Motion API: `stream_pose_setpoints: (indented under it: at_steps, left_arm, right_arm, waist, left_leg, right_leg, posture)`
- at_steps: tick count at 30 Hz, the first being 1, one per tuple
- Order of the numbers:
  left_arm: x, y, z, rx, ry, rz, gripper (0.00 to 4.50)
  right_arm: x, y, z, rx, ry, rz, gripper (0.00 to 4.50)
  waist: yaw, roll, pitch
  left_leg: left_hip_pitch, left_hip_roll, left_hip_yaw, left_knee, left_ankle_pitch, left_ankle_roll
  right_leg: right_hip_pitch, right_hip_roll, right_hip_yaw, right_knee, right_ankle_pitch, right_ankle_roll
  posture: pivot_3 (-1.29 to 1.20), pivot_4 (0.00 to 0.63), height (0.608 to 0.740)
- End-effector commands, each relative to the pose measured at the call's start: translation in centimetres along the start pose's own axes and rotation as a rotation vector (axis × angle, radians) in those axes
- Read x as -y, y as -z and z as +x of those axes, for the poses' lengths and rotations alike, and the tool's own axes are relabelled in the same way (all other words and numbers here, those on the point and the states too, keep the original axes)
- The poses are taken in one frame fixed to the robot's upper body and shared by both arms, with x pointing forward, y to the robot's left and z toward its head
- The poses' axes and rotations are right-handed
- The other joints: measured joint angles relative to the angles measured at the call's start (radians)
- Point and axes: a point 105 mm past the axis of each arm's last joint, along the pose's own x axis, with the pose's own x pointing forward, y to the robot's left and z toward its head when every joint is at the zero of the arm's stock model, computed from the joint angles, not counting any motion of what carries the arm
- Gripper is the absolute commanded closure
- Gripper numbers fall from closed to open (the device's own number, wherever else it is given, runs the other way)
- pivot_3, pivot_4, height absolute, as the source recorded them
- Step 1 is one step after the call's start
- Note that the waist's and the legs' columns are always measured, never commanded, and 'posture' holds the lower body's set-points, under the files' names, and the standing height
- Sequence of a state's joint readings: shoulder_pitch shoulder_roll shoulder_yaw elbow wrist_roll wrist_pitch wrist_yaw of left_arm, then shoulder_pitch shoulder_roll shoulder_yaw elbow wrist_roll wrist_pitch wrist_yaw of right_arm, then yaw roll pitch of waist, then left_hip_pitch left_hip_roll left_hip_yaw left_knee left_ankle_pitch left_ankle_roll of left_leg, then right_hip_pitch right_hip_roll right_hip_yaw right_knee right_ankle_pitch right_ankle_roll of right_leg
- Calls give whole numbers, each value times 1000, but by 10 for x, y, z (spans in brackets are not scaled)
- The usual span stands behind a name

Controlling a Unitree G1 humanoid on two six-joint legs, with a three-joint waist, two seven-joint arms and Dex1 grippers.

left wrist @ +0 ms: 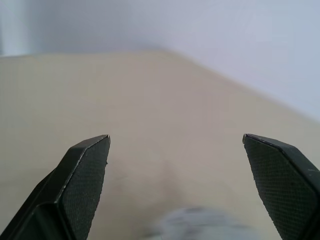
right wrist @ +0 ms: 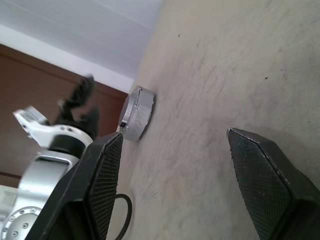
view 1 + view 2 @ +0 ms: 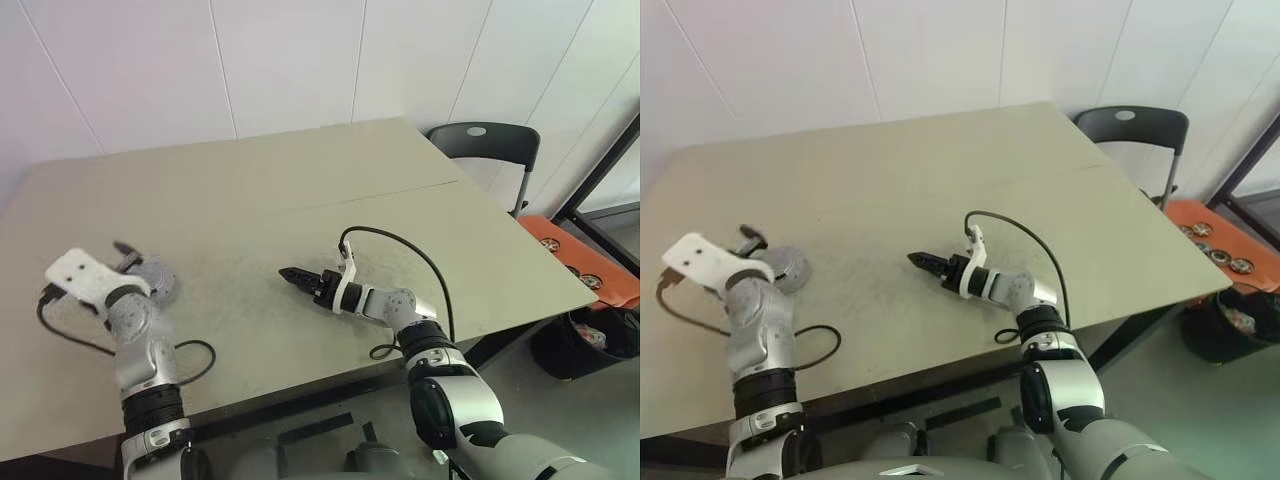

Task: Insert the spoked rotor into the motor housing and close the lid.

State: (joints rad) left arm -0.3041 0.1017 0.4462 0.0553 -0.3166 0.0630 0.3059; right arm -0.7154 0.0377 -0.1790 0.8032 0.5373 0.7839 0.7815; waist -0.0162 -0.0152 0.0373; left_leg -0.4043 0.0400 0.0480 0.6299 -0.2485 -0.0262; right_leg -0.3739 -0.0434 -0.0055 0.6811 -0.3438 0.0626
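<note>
Left end effector (image 1: 175,185), frame lower left, fingers wide apart, empty, just above grey round lid (image 3: 158,279). Right end effector (image 3: 288,274), mid-frame, fingers apart, empty, low over worktop (image 3: 300,180). Chair (image 3: 490,150) upper right, beyond worktop.

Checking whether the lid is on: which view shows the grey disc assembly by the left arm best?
The right wrist view: the grey disc assembly lies unobstructed on the table, seen edge-on, lid side visible. In the head views the left gripper partly hides it. The left wrist view catches a blurred grey patch between its open fingers.
</note>
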Motion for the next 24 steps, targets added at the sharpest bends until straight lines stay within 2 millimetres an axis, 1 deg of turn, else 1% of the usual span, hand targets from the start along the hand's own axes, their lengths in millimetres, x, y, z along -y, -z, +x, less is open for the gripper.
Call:
stream_pose_setpoints:
  at_steps: [1, 2, 4, 5, 7, 8, 10, 12, 13, 15, 16, 17, 19, 21, 24]
  left_arm:
    - [57, -24, -9, 95, 374, -57, 17]
    - [72, -22, -16, 86, 491, -53, 17]
    - [93, -13, -29, 38, 681, -45, 17]
    - [104, -9, -40, 17, 800, -22, 17]
    - [118, -2, -65, 11, 1016, 39, 17]
    - [121, 1, -76, 13, 1096, 70, 17]
    - [121, 7, -84, 9, 1171, 113, 17]
    - [116, 16, -85, -10, 1207, 183, 17]
    - [114, 19, -85, -16, 1223, 210, 3]
    - [110, 21, -85, -22, 1248, 232, 0]
    - [108, 21, -83, -20, 1254, 243, 0]
    - [107, 21, -81, -18, 1258, 254, 0]
    - [104, 21, -80, -18, 1273, 266, 0]
    - [104, 19, -81, -19, 1303, 267, 0]
    - [101, 19, -87, -37, 1348, 273, 0]
  right_arm:
    - [-8, -13, -2, 15, -4, -124, 1008]
    - [-8, -17, -5, 20, 11, -174, 1008]
    - [-6, -25, -11, 35, 55, -275, 1008]
    - [-5, -33, -16, 55, 96, -357, 1008]
    - [-4, -45, -27, 74, 168, -504, 1008]
    - [-5, -51, -33, 79, 195, -569, 1008]
    - [-8, -62, -43, 100, 230, -657, 1008]
    - [-16, -78, -55, 132, 256, -755, 1008]
    - [-20, -85, -61, 148, 276, -810, 842]
    - [-34, -97, -69, 190, 278, -927, 464]
    - [-46, -100, -72, 207, 260, -1000, 111]
    - [-54, -101, -74, 218, 245, -1064, 49]
    - [-64, -94, -74, 197, 220, -1214, 49]
    - [-66, -84, -73, 165, 194, -1287, 49]
    - [-60, -76, -73, 136, 193, -1314, 49]
  waist:
    - [-2, 0, 0]
    - [-3, 0, 0]
    - [-3, 1, 0]
    - [-3, 1, 0]
    - [-5, 2, 1]
    - [-5, 2, 1]
    - [-7, 2, 1]
    - [-6, 3, 2]
    - [-6, 4, 2]
    - [-5, 4, 3]
    - [-4, 4, 3]
    - [-3, 4, 3]
    - [-3, 4, 2]
    - [-3, 4, 2]
    - [-3, 4, 2]
  left_leg:
    - [0, 0, 0, 0, 0, 0]
    - [0, 0, 0, 0, 0, 0]
    - [0, 0, 0, 0, 0, 0]
    - [0, 0, 0, 0, 0, 0]
    - [-1, 0, 0, 0, 0, 0]
    - [-1, -1, 1, -1, 0, 0]
    - [-1, -1, 1, -1, 0, 0]
    - [-1, 0, 1, -1, 0, 0]
    - [-1, 1, 1, 0, 0, 0]
    - [0, 1, 1, 0, 0, 1]
    - [0, 1, 1, 0, 0, 1]
    - [0, 1, 1, 0, 0, 1]
    - [0, 1, 1, 0, 0, 1]
    - [0, 1, 1, 0, 0, 2]
    - [0, 1, 1, 1, 0, 2]
  right_leg:
    - [0, 0, 0, 0, 0, 0]
    - [0, 0, 0, 0, 0, 0]
    - [0, 0, 0, 0, 0, 0]
    - [0, 0, 0, 0, 0, 0]
    - [-1, 0, 0, 0, 0, 0]
    - [-1, 0, 1, -1, 0, 0]
    - [-2, 0, 1, -1, 0, 0]
    - [-2, 0, 1, -1, 0, 0]
    - [-2, 1, 1, 0, 0, 0]
    - [-1, 2, 1, 0, 0, 0]
    - [-1, 2, 1, 0, 0, 0]
    - [-1, 2, 1, 0, 0, 0]
    - [-1, 1, 1, 0, 0, 0]
    - [-1, 1, 1, -1, 0, 0]
    - [0, 1, 1, -1, 0, 0]
  posture:
    - [0, 0, 740]
    - [0, 0, 740]
    - [0, 0, 740]
    - [0, 0, 740]
    - [0, 0, 740]
    - [0, 0, 740]
    - [0, 0, 740]
    - [0, 0, 740]
    - [0, 0, 740]
    - [0, 0, 740]
    - [0, 0, 740]
    - [0, 0, 740]
    - [0, 0, 740]
    - [0, 0, 740]
    - [0, 0, 740]
